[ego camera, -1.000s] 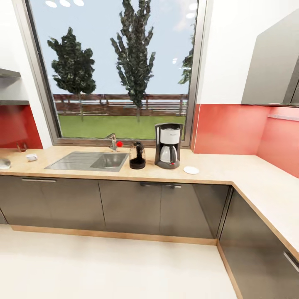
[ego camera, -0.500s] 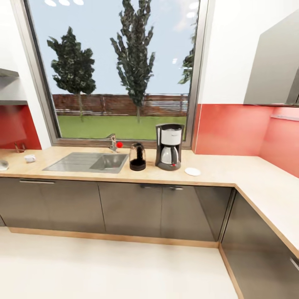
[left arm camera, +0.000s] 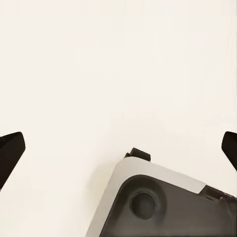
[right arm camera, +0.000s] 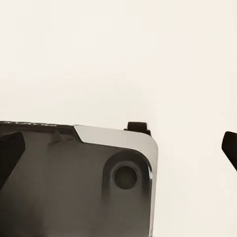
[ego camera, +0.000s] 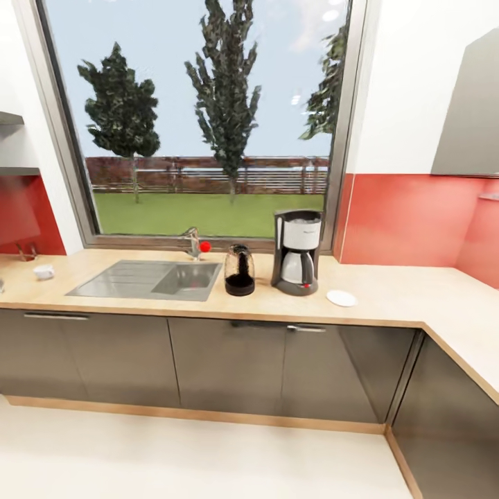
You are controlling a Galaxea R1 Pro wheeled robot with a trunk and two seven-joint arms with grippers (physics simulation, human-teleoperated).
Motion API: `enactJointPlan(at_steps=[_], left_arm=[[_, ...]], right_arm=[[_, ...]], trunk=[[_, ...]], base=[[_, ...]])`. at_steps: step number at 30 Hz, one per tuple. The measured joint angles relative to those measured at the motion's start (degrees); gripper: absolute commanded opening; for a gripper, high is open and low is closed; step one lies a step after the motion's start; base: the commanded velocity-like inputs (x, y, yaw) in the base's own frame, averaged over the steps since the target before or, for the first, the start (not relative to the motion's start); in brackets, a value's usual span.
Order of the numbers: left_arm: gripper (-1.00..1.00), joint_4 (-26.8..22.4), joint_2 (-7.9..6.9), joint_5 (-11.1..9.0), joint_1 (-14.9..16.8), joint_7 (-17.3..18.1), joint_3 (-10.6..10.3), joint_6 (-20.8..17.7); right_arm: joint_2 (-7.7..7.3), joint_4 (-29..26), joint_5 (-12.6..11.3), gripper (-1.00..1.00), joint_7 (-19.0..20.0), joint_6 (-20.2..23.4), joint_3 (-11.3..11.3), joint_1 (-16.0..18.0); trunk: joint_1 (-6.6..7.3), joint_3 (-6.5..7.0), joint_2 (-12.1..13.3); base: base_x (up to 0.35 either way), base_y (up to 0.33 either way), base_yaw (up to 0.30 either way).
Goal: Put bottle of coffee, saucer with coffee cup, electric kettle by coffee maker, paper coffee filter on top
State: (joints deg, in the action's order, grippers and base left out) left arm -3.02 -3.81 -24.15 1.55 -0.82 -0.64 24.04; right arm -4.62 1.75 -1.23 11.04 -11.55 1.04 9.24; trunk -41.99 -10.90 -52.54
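1. Coffee maker upright on the bench, centre-right of frame, under the window's right edge
2. Dark electric kettle just left of it, apart, beside the sink
3. White saucer just right of the maker, flat on the bench
4. Small white object at far left of the bench, too small to identify
5. Left hand spread wide, holding nothing, over pale floor
6. Right hand likewise spread, holding nothing

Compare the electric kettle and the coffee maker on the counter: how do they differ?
The electric kettle is shorter, see-through, with a dark base; the coffee maker is taller, with a black body and pale front. The electric kettle stands nearer the sink, the coffee maker nearer the saucer. Both stand upright on the counter, apart.
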Motion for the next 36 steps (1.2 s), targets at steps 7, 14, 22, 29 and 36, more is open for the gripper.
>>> enactJointPlan(at_steps=[7, 14, 22, 29, 36], left_arm=[[1.00, 0.1, 0.57, 0.7, 0.0, 2.4, -0.3, -0.3], [1.00, 0.1, 0.65, 0.7, 0.0, 2.8, -0.4, -0.2], [1.00, 0.1, 0.58, 0.5, 0.0, 2.8, -0.4, -0.3], [1.00, 0.1, 0.56, 0.3, 0.0, 2.8, -0.3, -0.3], [1.00, 0.1, 0.56, 0.2, 0.0, 2.8, -0.2, -0.1]], right_arm=[[-0.03, 0.0, -0.1, 1.00, -0.2, 0.0, 0.0, 0.0], [-0.03, 0.0, -0.2, 1.00, -0.8, 0.0, 0.0, 0.0], [-0.04, 0.0, -0.2, 1.00, -0.9, -0.1, 0.0, 0.0], [-0.19, 0.0, -3.0, 1.00, -1.3, 0.0, -0.2, 0.0], [-0.69, 0.0, -6.1, 1.00, -1.5, 0.0, -0.2, 0.0]], trunk=[[0.00, 0.00, 0.0], [0.00, 0.00, 0.0], [0.00, 0.00, 0.0], [0.00, 0.03, 0.0], [-0.01, 0.40, 0.0]], base=[[0.303, 0.216, 0.000], [0.292, 0.230, 0.000], [0.287, 0.235, 0.000], [0.279, 0.239, -0.028], [0.264, 0.251, -0.184]])
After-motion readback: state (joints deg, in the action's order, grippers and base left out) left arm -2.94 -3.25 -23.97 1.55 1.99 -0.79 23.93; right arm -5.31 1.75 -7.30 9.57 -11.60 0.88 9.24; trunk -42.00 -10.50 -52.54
